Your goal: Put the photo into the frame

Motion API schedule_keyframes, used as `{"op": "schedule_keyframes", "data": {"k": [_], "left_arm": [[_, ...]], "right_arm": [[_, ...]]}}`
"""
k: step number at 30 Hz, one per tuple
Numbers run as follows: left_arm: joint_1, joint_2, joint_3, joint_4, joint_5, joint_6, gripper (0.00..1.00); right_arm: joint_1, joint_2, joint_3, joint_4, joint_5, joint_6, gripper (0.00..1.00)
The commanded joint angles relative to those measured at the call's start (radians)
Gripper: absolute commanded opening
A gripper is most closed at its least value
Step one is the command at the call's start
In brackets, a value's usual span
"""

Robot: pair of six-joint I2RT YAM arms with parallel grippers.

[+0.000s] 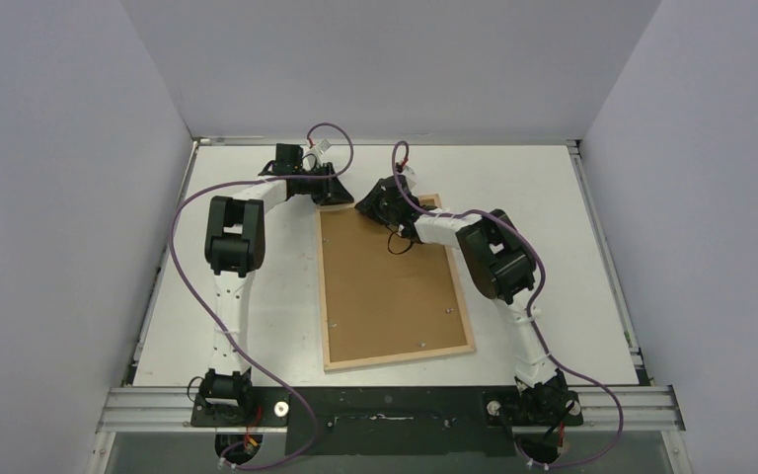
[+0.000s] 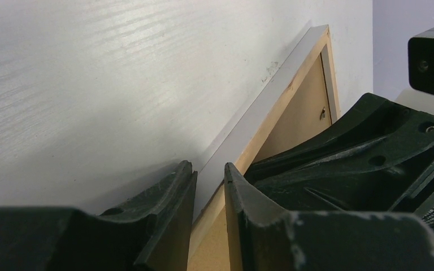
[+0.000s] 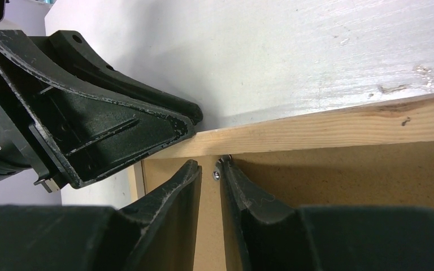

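On the bench (image 1: pixel 257 326) the frame (image 1: pixel 400 357) lies face down, board (image 1: pixel 385 286) in, photo unseen, clips (image 3: pixel 217 174) left to fasten, I judge; left gripper (image 2: pixel 210 172) pinches it, whether right gripper (image 3: pixel 210 169) grips I cannot tell.

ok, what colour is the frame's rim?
Pale natural wood, clearest on the frame in the right wrist view.

We see a rectangular frame (image 3: pixel 344 127) rimmed in pale raw wood, around a matt brown hardboard sheet (image 1: pixel 385 286) bearing a small shiny metal clip (image 3: pixel 217 174). The white table (image 3: pixel 316 51) looks matt and streaky; the right gripper (image 3: pixel 209 172) has dull black plastic fingers (image 3: pixel 169 197), scuffed.
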Motion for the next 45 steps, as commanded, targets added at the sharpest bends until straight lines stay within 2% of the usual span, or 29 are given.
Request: {"op": "schedule_keyframes", "data": {"k": [1, 8, 17, 20, 23, 26, 29, 34, 37, 42, 45], "left_arm": [[-0.001, 0.040, 0.019, -0.047, 0.031, 0.015, 0.24], [-0.002, 0.057, 0.020, -0.048, 0.056, 0.009, 0.23], [-0.004, 0.067, 0.019, -0.058, 0.067, 0.012, 0.21], [0.003, 0.050, 0.045, -0.099, 0.017, 0.016, 0.21], [0.032, 0.034, 0.146, -0.227, -0.120, 0.017, 0.22], [0.071, 0.024, 0.251, -0.332, -0.213, -0.017, 0.28], [0.102, -0.010, 0.275, -0.391, -0.282, -0.040, 0.41], [0.112, -0.060, 0.234, -0.539, -0.388, 0.010, 0.54], [0.112, -0.106, 0.123, -0.572, -0.439, 0.020, 0.59], [0.113, -0.186, -0.041, -0.490, -0.371, 0.014, 0.59], [0.112, -0.189, -0.064, -0.482, -0.345, 0.003, 0.52]], "right_arm": [[0.014, 0.049, 0.019, -0.018, -0.025, 0.008, 0.22], [0.014, 0.074, 0.019, 0.023, -0.045, 0.010, 0.23], [0.007, 0.107, -0.005, 0.153, -0.102, 0.033, 0.23], [0.004, 0.095, -0.022, 0.153, -0.088, 0.029, 0.23], [-0.002, 0.079, -0.042, 0.146, -0.077, 0.025, 0.23], [-0.008, 0.072, -0.054, 0.139, -0.069, 0.022, 0.23], [-0.013, 0.066, -0.061, 0.131, -0.065, 0.021, 0.23], [-0.015, 0.065, -0.054, 0.119, -0.067, 0.016, 0.24], [-0.017, 0.066, -0.049, 0.111, -0.069, 0.014, 0.25], [-0.016, 0.067, -0.041, 0.103, -0.067, 0.014, 0.25], [-0.013, 0.068, -0.035, 0.094, -0.064, 0.016, 0.25]]}}
